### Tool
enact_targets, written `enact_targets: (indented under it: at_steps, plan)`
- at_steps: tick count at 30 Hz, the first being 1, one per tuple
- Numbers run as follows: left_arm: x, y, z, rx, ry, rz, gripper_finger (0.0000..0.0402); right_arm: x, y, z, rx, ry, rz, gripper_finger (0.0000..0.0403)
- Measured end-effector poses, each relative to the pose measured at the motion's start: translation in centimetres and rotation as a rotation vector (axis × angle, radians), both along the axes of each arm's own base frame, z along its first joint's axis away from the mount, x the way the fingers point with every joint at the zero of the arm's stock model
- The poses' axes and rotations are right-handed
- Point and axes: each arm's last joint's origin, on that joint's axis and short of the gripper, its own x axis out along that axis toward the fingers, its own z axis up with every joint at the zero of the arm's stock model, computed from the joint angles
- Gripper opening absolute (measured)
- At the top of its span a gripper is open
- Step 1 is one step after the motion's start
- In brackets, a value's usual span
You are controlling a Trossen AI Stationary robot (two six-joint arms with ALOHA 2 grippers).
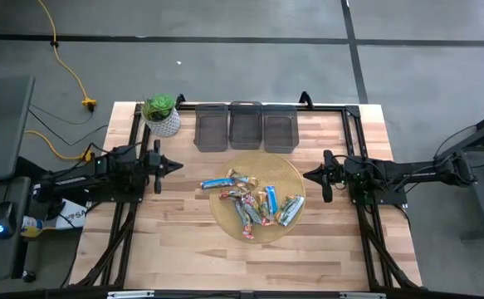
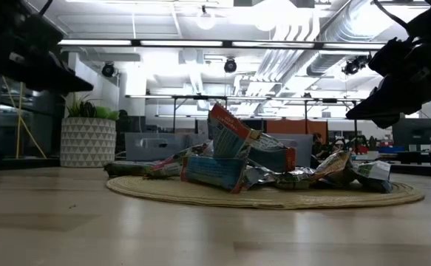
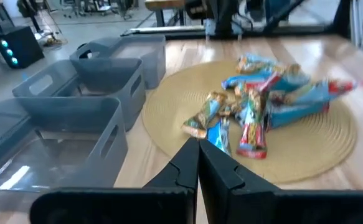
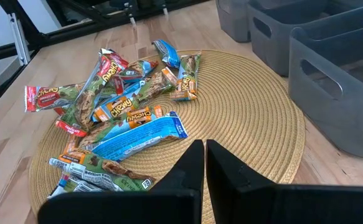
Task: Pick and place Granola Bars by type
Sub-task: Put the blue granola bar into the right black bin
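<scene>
Several granola bars (image 1: 254,202) in blue, red and multicoloured wrappers lie heaped on a round woven mat (image 1: 258,166) at mid-table; they also show in the low view (image 2: 237,159) and both wrist views (image 3: 262,102) (image 4: 116,106). My left gripper (image 1: 178,166) hovers shut left of the mat, above the table, pointing toward it. My right gripper (image 1: 306,175) hovers shut right of the mat, also pointing at the heap. Neither touches anything.
Three grey bins (image 1: 246,126) stand in a row behind the mat at the far edge, empty as far as shows (image 3: 75,106) (image 4: 330,56). A potted plant (image 1: 161,115) in a white pot stands at the far left. Bare wood lies near the front edge.
</scene>
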Motion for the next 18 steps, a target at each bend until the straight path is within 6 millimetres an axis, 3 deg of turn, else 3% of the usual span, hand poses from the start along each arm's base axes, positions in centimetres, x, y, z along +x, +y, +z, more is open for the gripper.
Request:
enact_targets:
  at_steps: [12, 18]
  plan:
    - [0.2, 0.0, 1.3, -0.245, -0.182, 0.044, 0.0010, -0.1, -0.6, 0.0, -0.242, 0.038, -0.149, 0.0000]
    - [0.2, 0.2, 2.0, -0.419, -0.290, 0.121, 0.0010, 0.0, -0.5, 0.2, -0.108, -0.009, -0.164, 0.0000]
